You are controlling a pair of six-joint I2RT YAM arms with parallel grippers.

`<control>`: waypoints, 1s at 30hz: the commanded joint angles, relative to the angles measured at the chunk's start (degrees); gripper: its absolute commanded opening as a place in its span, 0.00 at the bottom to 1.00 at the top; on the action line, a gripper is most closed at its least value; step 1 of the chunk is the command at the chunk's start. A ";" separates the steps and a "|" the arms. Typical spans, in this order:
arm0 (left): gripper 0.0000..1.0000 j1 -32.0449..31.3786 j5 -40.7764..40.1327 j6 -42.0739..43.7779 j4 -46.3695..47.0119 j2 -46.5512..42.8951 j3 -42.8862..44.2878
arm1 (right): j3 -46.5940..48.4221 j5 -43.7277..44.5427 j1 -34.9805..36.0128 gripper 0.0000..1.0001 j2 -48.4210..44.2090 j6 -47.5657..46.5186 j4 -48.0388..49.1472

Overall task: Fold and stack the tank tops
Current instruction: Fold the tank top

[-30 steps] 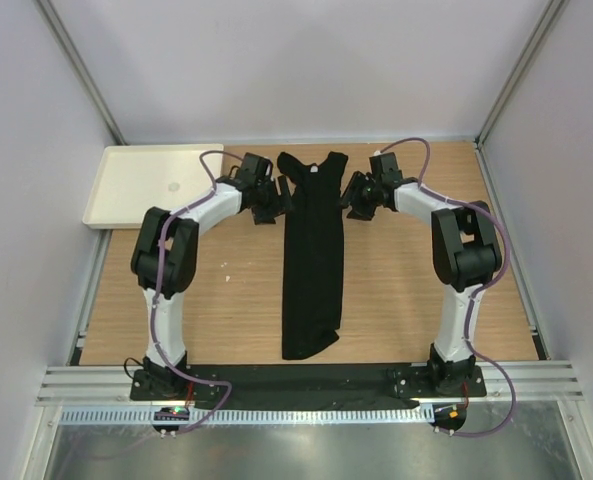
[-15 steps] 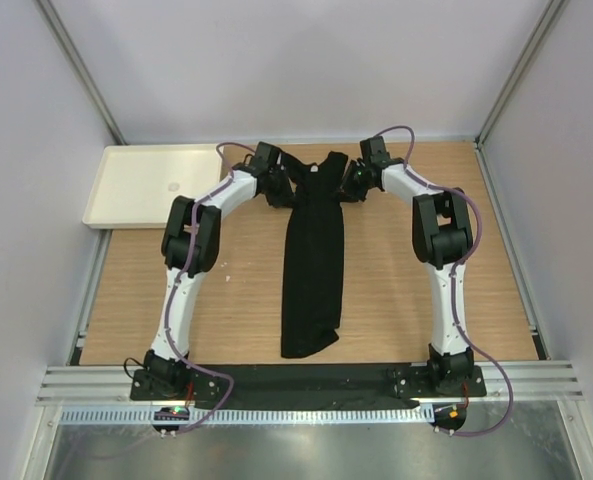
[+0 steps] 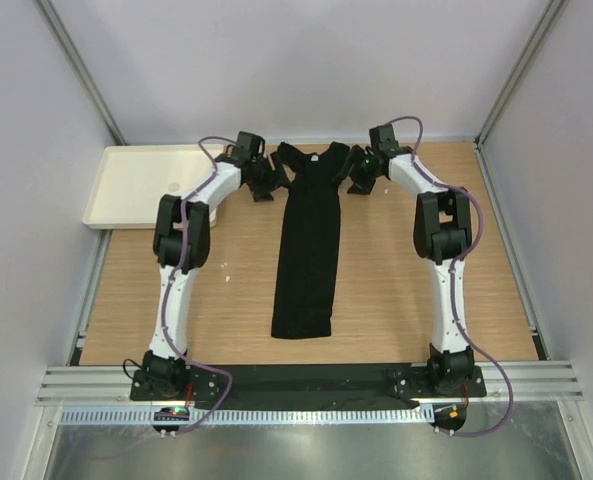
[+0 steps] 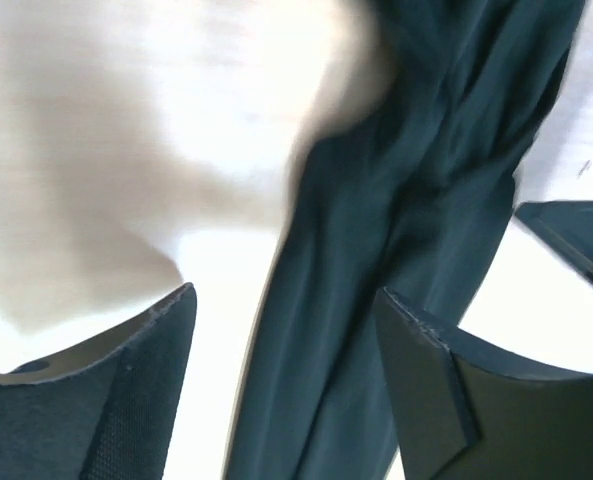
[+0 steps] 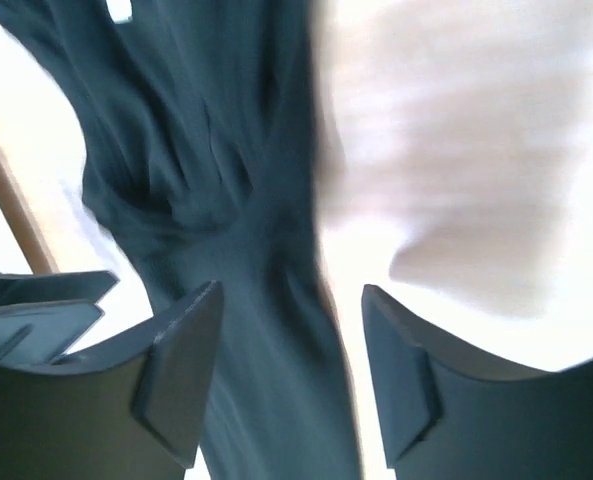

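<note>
Presently, the black fabric tank top (image 3: 306,250) lies folded lengthwise; left gripper (image 3: 264,182) and right gripper (image 3: 360,176) gape empty beside its shoulders. Next, likely: pinch them, fold hemward.

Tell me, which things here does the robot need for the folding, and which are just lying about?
Part of the job: the black tank top, laid out long and narrow; the left gripper and right gripper, both open at its strap end.
Just lying about: the white tray, off to the left.

Matt black cloth tank top (image 3: 307,250) on smooth wood-grain table (image 3: 396,290).
</note>
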 commanded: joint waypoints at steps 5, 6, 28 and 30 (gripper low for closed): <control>0.74 -3.92 -5.37 2.97 1.78 -31.46 -27.67 | -32.32 2.12 2.31 0.63 -31.16 -3.42 5.51; 0.74 -4.80 -6.26 3.15 2.49 -34.49 -34.58 | -36.36 3.00 3.10 0.61 -34.33 -3.42 6.48; 0.71 -23.18 -9.88 -10.99 6.18 -85.84 -91.78 | -86.41 29.97 47.91 0.51 -67.94 24.88 15.36; 0.71 -23.35 -9.52 -11.17 6.36 -86.81 -93.09 | -86.85 30.95 49.06 0.50 -66.53 26.45 17.12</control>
